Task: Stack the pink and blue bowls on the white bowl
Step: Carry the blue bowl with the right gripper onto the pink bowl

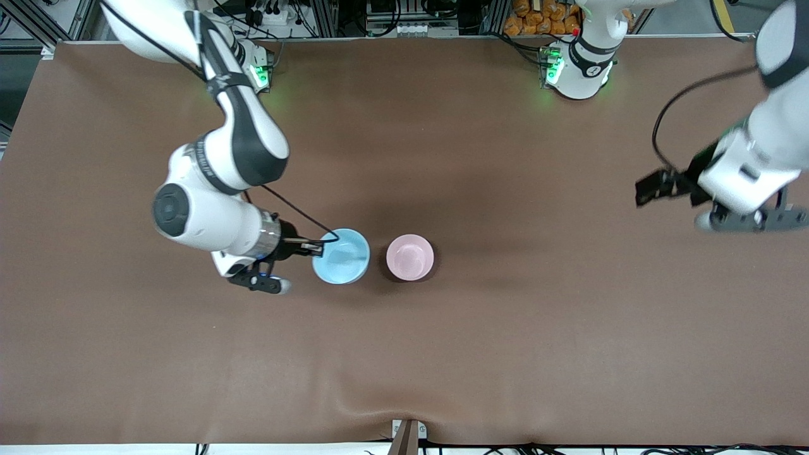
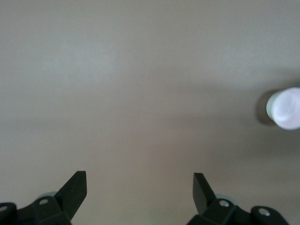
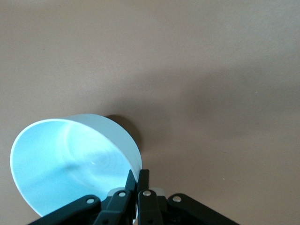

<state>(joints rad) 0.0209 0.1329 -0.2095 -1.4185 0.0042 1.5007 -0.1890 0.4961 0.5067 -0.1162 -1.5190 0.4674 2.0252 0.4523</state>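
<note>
While the blue bowl (image 1: 341, 256) is pinched at its rim by the right gripper (image 1: 314, 248), its jaws closed tight on the thin wall, the items are entered here in the order met across the front view

Item one: right gripper, coming from the base at the right arm's end of the table, clamped on the rim edge that faces that end. In the right wrist view the blue bowl (image 3: 75, 164) is seen tipped, its mouth turned partly sideways, so it is judged to be lifted off the table (image 1: 404, 354) rather than resting flat

Item two: pink bowl (image 1: 410, 257), upright, just beside the blue bowl toward the left arm's end, not touching it. A pale rim is glimpsed beneath it in the left wrist view (image 2: 285, 108); it may already sit on the white bowl, though this cannot be confirmed

Item three: left gripper (image 1: 752, 218), jaws spread wide and empty, moving over bare table well apart from both bowls

Deciding relation: the pink bowl lies directly along the line from the right gripper through the blue bowl, so the right arm is much the nearer for the placing
</note>
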